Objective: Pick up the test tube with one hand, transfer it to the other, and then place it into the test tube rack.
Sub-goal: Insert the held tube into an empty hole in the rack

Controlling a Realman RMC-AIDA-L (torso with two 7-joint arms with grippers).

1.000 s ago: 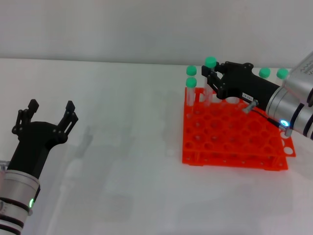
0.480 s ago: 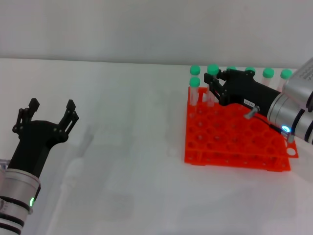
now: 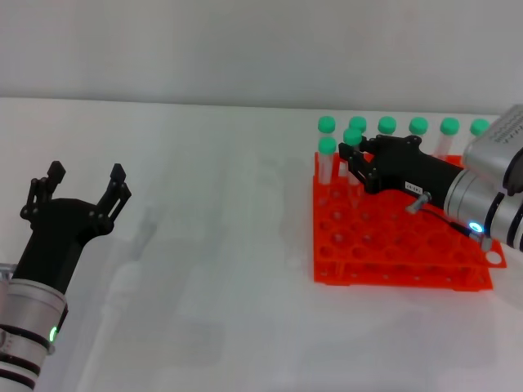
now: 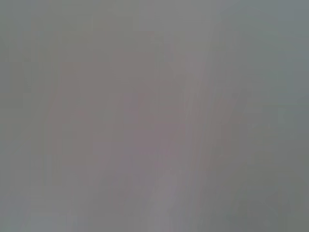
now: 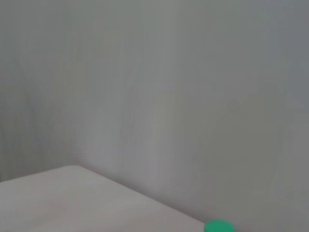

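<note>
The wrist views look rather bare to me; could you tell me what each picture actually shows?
Left wrist view: a featureless grey blur. Right wrist view: soft, pale surfaces with one green cap at the edge. Head view: even light, rack and both hands clear.

Left hand (image 3: 80,198) low at the left, fingers (image 3: 117,181) spread; right hand (image 3: 364,157) outstretched, fingers apparently closed.

On my right the test tube rack (image 3: 400,241) sits on the surface (image 3: 221,204), tubes (image 3: 418,126) standing along its far edge (seemingly two rows), right tool (image 3: 353,157) over it; left tool (image 3: 82,189) well apart.
</note>
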